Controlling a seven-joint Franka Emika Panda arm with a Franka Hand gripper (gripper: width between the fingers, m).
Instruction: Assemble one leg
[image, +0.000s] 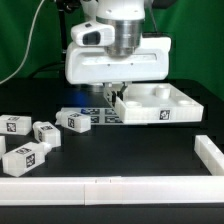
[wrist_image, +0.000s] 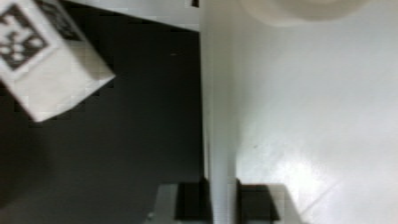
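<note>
Several legs lie on the black table at the exterior view's left: small white tagged blocks, among them one (image: 73, 120) nearest the arm, one (image: 45, 131) beside it and one (image: 25, 157) at the front. The large white tray-like piece (image: 160, 100) lies right of centre. My gripper (image: 115, 92) is down at its left wall. In the wrist view my gripper (wrist_image: 222, 200) has a dark pad on each side of that thin wall (wrist_image: 210, 110) and is shut on it. A tagged white block (wrist_image: 45, 55) lies on the table beside the tray.
The marker board (image: 92, 116) lies under the arm, left of the tray. A white rail (image: 100, 188) runs along the table's front and another (image: 210, 150) stands at the right. A round socket (wrist_image: 320, 8) shows in the tray's corner.
</note>
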